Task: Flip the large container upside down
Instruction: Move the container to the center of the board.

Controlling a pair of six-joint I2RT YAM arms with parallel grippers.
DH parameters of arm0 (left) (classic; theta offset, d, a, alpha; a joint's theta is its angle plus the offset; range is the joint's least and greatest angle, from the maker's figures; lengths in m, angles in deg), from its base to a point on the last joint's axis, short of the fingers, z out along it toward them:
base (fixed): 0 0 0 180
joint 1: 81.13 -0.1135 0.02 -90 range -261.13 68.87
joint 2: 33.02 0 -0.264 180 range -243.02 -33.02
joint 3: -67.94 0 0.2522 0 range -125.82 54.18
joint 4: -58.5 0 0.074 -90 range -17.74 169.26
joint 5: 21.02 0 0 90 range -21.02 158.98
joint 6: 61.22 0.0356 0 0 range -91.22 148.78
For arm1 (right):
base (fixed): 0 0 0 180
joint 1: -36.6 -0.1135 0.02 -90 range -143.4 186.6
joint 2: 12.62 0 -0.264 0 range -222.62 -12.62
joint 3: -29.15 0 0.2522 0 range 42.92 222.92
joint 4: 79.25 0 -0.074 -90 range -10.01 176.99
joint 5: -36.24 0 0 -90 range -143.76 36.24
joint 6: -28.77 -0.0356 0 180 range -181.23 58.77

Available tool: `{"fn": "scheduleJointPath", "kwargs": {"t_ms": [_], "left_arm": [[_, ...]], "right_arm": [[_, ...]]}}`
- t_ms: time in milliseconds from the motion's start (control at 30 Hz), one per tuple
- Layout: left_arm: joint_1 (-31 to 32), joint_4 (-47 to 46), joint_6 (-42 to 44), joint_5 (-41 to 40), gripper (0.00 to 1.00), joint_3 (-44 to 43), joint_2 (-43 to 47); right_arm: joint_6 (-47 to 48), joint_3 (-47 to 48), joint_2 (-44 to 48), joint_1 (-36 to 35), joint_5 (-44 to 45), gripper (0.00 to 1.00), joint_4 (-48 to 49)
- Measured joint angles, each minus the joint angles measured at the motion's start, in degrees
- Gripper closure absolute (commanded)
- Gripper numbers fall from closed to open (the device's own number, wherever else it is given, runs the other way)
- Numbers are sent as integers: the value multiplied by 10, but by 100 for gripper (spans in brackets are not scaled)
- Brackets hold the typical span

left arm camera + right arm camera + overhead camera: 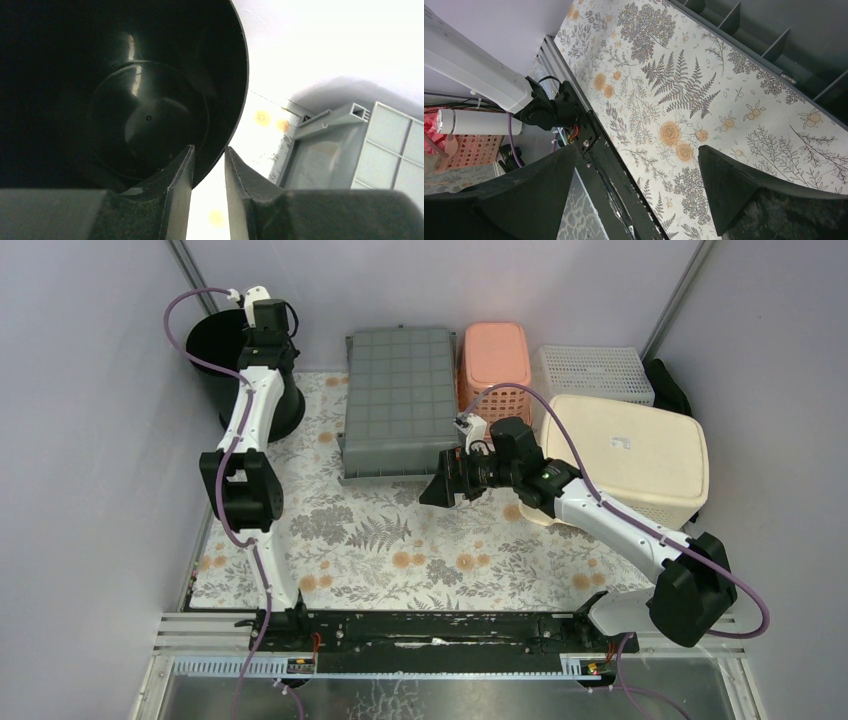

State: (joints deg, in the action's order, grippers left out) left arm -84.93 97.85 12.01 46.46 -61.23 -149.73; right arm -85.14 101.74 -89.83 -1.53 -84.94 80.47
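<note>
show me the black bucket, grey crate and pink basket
black bucket [215, 338]: top view, its inside wall
grey crate [398, 400]: top view, its gridded top face
pink basket [493, 350]: top view, its flat top

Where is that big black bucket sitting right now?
In the overhead view the black bucket stands in the far left corner, with the grey crate to its right and the left tool at its rim.

Pale lilac walls [90, 490] close in a flower-patterned table [440, 560]; metal posts [682, 292] rise at its far corners. Light is even.
</note>
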Motion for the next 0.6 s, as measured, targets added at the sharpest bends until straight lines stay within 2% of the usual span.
{"fn": "scheduleJointPath", "kwargs": {"t_ms": [267, 467, 600], "left_arm": [[1, 60, -8, 41, 76, -26, 3], [2, 85, -15, 67, 91, -35, 4], [3, 102, -18, 80, 92, -35, 10]], "right_arm": [[-5, 0, 0, 0, 0, 0, 0], [-10, 0, 0, 0, -1, 0, 0], [-12, 0, 0, 0, -5, 1, 1]]}}
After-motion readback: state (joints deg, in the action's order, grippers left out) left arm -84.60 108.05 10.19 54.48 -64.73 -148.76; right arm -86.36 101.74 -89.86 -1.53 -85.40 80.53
